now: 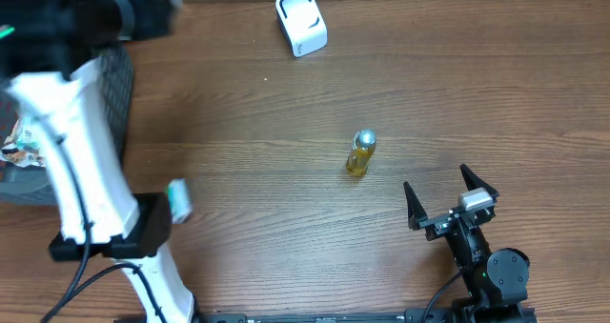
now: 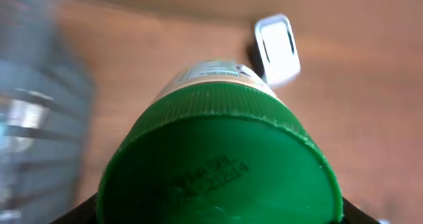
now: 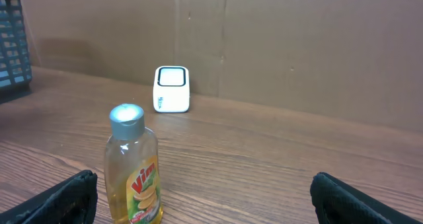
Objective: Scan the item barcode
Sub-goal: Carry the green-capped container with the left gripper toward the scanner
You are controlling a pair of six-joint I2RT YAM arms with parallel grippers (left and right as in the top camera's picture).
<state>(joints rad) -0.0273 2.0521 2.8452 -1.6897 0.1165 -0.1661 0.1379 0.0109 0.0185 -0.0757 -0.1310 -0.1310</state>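
One yellow bottle (image 1: 359, 156) (upright) stands apart from scanner (image 1: 301, 22).

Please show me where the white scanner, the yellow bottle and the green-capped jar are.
white scanner (image 1: 301, 23): overhead view, on the middle of its white body.
yellow bottle (image 3: 134, 178): right wrist view, on its clear yellow body.
green-capped jar (image 2: 218, 164): left wrist view, on the green cap.

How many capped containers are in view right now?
2. A yellow bottle stands mid-table before the open right gripper; a green-capped jar is held in the left gripper. The basket may hide more.
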